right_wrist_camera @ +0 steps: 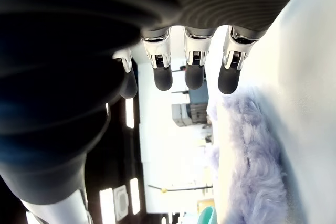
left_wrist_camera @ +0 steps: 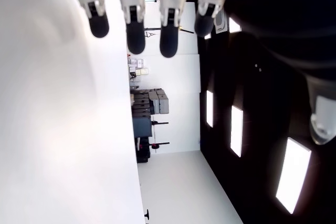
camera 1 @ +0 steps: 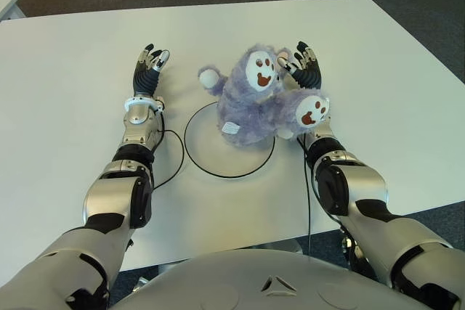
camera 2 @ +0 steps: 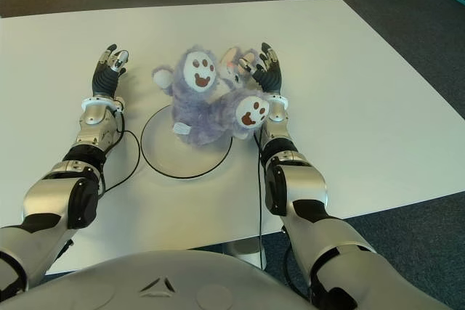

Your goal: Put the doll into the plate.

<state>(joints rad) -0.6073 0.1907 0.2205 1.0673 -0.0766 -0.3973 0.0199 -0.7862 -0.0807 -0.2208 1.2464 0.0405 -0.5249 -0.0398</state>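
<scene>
Doll overlaps plate — open right robot hand just beside.

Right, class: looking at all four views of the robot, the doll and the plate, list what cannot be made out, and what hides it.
- Plate: the doll covers its far right part in both eye views.
- Right hand: whether it touches the doll; the plush hides the contact, and its wrist view shows only fur beside open fingers.
- Left hand: whether it touches the table.
- Doll's underside: hidden.
</scene>
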